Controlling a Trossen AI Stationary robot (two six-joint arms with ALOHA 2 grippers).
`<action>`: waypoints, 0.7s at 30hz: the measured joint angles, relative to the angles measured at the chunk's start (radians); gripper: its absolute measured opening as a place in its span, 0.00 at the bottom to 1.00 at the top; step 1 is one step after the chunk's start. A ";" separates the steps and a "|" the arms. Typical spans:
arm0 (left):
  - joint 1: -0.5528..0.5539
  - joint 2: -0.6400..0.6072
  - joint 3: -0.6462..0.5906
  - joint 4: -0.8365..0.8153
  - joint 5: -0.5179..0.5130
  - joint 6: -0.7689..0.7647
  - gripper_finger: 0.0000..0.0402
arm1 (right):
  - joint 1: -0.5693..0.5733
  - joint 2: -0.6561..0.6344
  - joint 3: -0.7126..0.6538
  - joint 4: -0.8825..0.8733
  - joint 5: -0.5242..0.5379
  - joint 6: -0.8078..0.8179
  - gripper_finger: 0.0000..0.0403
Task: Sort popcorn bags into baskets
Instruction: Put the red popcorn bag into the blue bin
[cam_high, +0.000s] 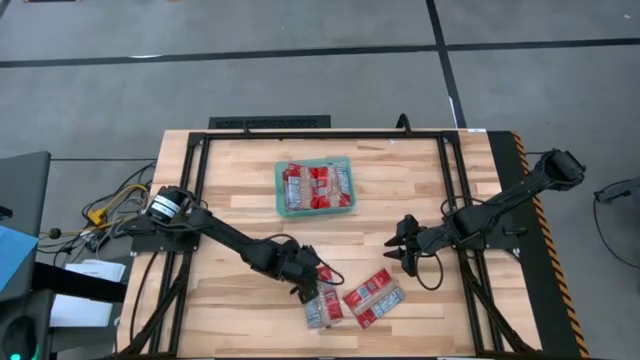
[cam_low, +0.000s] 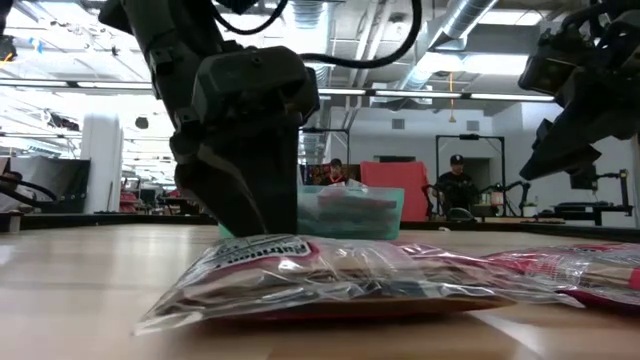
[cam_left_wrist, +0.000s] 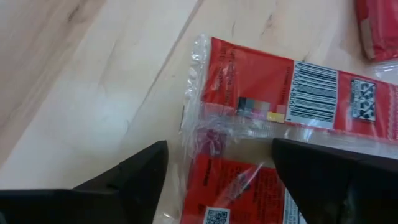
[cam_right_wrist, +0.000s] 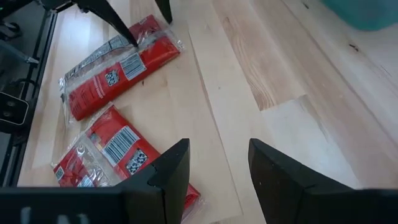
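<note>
Left arm reached from the surface's (cam_high: 240, 200) left edge; the left gripper (cam_high: 312, 283) stood over a popcorn bag (cam_high: 322, 303) near the front edge, fingers (cam_left_wrist: 134, 180) spread open to either side of the packet's clear end, nothing held. One more packet (cam_high: 374, 296) lay just beside it. Behind, the green tray (cam_high: 314, 187) already held several bags. To the right, the right gripper (cam_high: 404, 245) hovered off the wood, fingers (cam_right_wrist: 171, 171) parted and empty. Risk: closing on the slippery sealed end could let the bag slide out, or drag the neighbouring packet along.
</note>
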 joint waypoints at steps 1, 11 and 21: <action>0.004 0.000 -0.007 0.002 0.014 0.003 0.66 | 0.000 0.000 0.000 0.000 0.000 0.000 0.47; 0.041 0.040 -0.018 0.009 0.145 0.003 0.21 | -0.002 0.000 0.000 -0.004 0.005 0.000 0.43; 0.072 0.054 0.062 -0.035 0.219 0.030 0.01 | -0.002 0.000 0.000 -0.011 0.008 -0.005 0.42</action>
